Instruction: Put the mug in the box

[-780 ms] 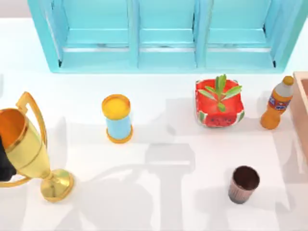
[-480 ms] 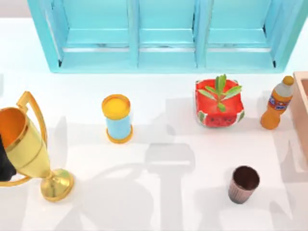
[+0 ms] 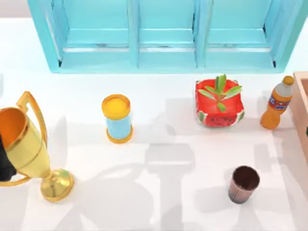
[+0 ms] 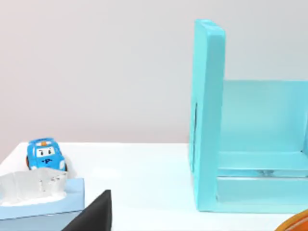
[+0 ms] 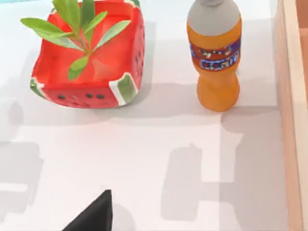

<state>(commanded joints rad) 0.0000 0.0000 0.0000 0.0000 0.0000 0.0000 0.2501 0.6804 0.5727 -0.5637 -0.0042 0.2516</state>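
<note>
Toward the front right of the white table [image 3: 168, 139], in the top view, the mug [image 3: 244, 184] stands upright and alone, mouth open to the camera. It is a small cup with copper-brown sides finely ribbed from rim to base, narrowing a little toward the bottom; the inside is dark brown, and no handle shows. Nothing touches it.

The box [image 3: 302, 110] sits at the table's right edge, well apart from the mug, only a strip of its thick salmon-tan wall in view; the right wrist view shows the same wall [image 5: 291, 120] running along one side. Just beside that wall stands an orange bottle [image 3: 276, 103] with an orange cap and a blue-and-red label [image 5: 214, 53]. Near it, further toward the middle, is a red watermelon-patterned planter [image 3: 219, 103] holding a green leafy sprig [image 5: 89, 57].

A turquoise cabinet [image 3: 163, 36] spans the back of the table. Left of centre stands a blue cylinder [image 3: 117, 119] with yellow-orange top and base, and a large gold trophy cup [image 3: 29, 147] leans at the left edge, with the left arm [image 3: 4, 163] dark behind it.

Of the left gripper [image 4: 94, 216] just a dark wedge shows, near a tissue box [image 4: 38, 197] and a blue toy car [image 4: 44, 154]; whether it is released or clenched I cannot tell. The right gripper [image 5: 91, 216] is likewise a dark wedge above bare table, and its state cannot be told either.
</note>
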